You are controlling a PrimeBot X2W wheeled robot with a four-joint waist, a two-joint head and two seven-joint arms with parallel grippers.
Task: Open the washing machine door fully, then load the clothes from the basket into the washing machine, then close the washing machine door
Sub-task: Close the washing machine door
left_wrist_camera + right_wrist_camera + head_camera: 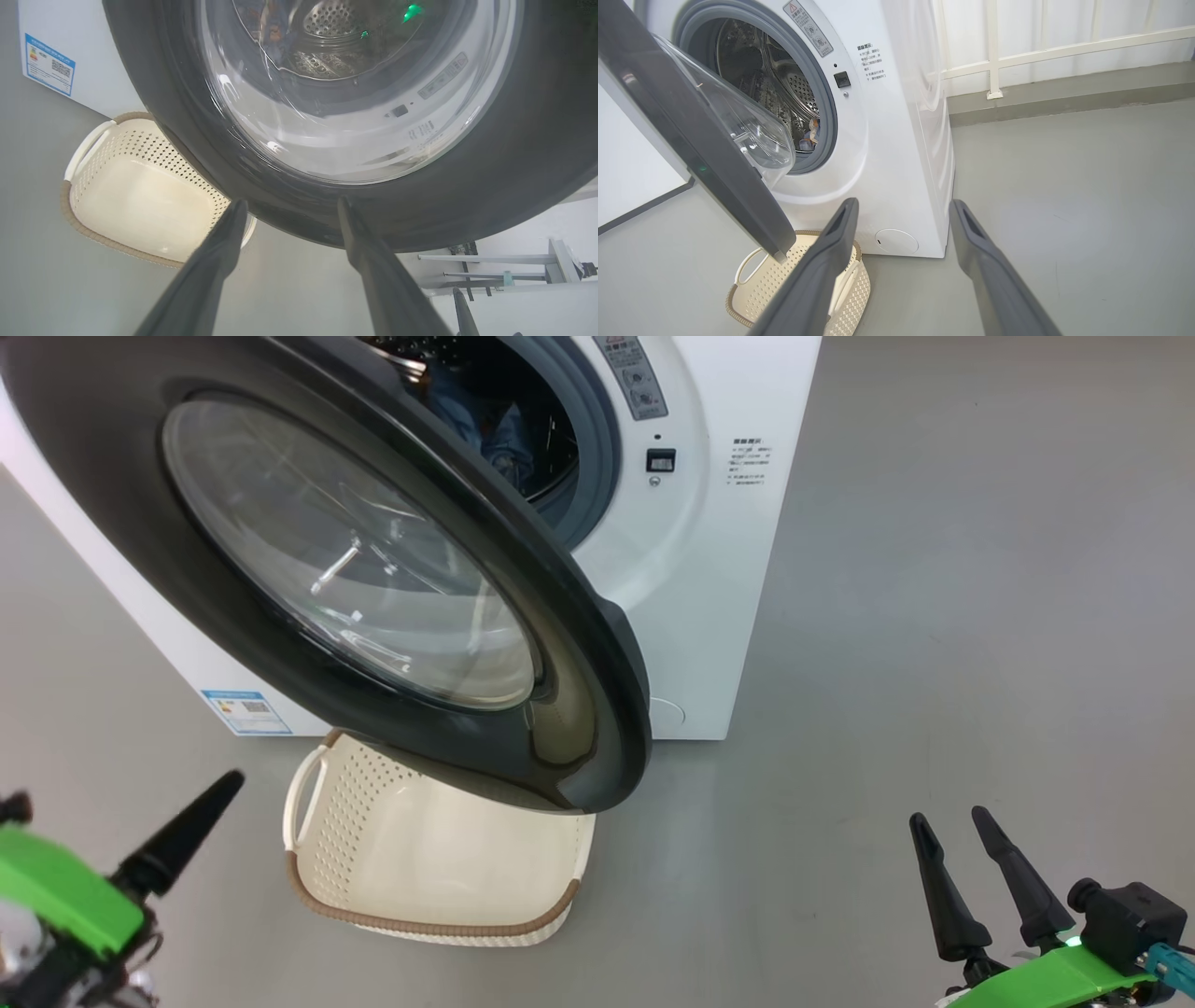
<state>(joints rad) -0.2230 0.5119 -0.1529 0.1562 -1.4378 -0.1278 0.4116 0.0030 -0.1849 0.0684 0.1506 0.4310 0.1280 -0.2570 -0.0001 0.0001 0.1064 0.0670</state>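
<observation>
The washing machine door [355, 579] stands partly swung out from the white washing machine [709, 569]. It overhangs the cream basket [317, 803] on the floor, and the part of the basket that shows holds nothing. Light blue clothes [495, 425] lie inside the drum, also seen in the right wrist view as clothes [810, 135]. My left gripper [290, 202] is open, its tips just short of the door's black rim [537, 163]. Lower right, my right gripper [950, 818] is open and holds nothing, well away from the machine.
Grey floor spreads to the right of the machine. A white railing and curtain [1017, 51] run along the wall behind it. A blue label sticker [245, 709] sits low on the machine's front, and a round cover [896, 241] near its bottom corner.
</observation>
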